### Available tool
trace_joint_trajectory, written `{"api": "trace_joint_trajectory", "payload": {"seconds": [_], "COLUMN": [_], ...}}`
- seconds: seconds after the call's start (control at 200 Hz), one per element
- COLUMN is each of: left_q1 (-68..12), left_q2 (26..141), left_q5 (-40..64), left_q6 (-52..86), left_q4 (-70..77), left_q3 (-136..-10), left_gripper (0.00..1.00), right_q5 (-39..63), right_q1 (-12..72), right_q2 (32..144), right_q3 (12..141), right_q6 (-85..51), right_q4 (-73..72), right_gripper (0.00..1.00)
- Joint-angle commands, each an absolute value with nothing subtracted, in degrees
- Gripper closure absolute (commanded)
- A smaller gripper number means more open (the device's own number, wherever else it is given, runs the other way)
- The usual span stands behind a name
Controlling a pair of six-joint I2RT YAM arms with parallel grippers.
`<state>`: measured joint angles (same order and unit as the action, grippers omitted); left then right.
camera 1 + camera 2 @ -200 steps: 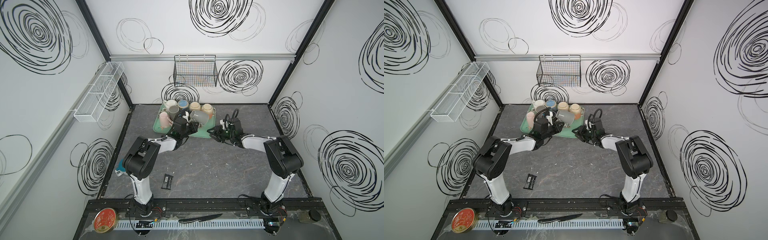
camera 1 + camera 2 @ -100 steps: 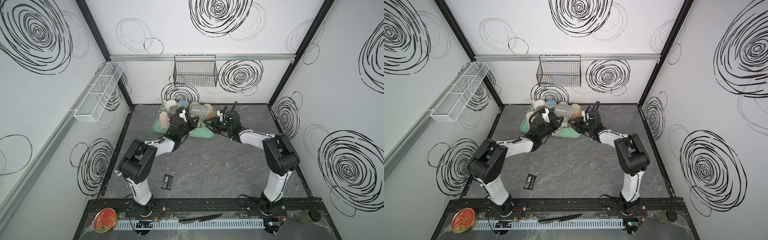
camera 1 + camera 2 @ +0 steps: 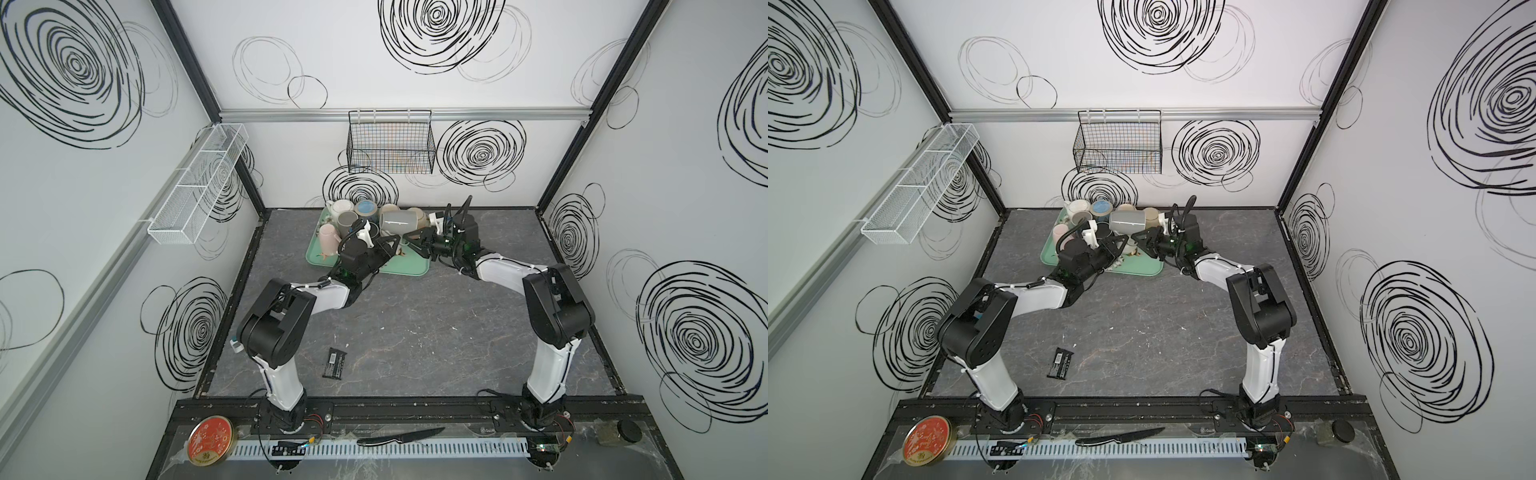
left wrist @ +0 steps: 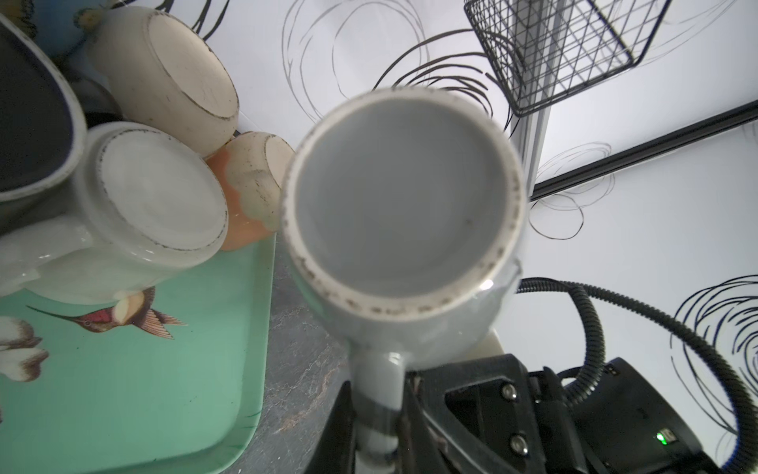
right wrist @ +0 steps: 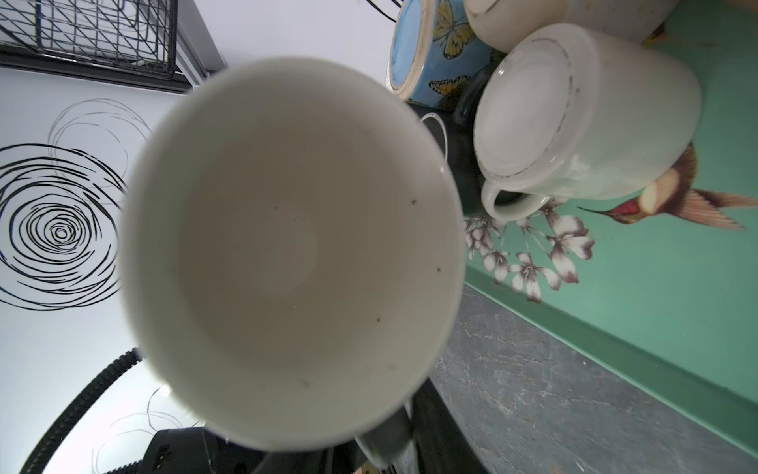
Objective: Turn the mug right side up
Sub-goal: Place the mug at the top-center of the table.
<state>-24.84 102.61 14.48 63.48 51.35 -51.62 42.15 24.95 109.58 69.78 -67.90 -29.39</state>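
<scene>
Here, clamping left pincer (image 3: pixel 395 240) on handle (image 4: pixel 377 385), holding mug (image 3: pixel 398 222) sideways above it; poising right pincer (image 3: pixel 411 240) just beside, closure untellable.

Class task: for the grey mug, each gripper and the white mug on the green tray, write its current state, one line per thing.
grey mug: on its side, held in the air, not yet upright.
left gripper: shut on the grey mug's handle.
right gripper: close under the grey mug; open or shut unclear.
white mug: upside down on the green tray.
</scene>
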Motion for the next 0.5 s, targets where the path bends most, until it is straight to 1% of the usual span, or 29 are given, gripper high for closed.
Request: {"api": "trace_joint_trajectory", "payload": {"seconds": [0.0, 0.16, 0.335, 0.43, 0.495], "left_q1": [-25.55, -26.44, -27.57, -27.88, -28.02], "left_q2": [99.22, 99.84, 100.24, 100.46, 100.61], "left_q5": [14.79, 14.68, 13.69, 13.49, 13.32], "left_q6": [65.08, 66.68, 66.7, 66.8, 66.78], "left_q4": [61.86, 63.73, 62.66, 62.75, 62.75], "left_q3": [-51.46, -50.98, -50.54, -50.18, -49.93], "left_gripper": [1.0, 1.0, 1.0, 1.0, 1.0], "right_q5": [44.6, 46.83, 47.19, 47.12, 47.03], "right_q1": [24.64, 24.36, 24.42, 24.41, 24.34], "right_q2": [111.04, 112.79, 112.96, 112.69, 112.41], "right_q3": [72.49, 72.14, 72.18, 71.79, 71.71], "right_q6": [-69.22, -74.42, -74.96, -75.25, -75.32], "right_q4": [-32.77, -41.06, -42.51, -43.99, -44.41], "right_gripper": [0.7, 0.79, 0.91, 0.95, 0.96]}}
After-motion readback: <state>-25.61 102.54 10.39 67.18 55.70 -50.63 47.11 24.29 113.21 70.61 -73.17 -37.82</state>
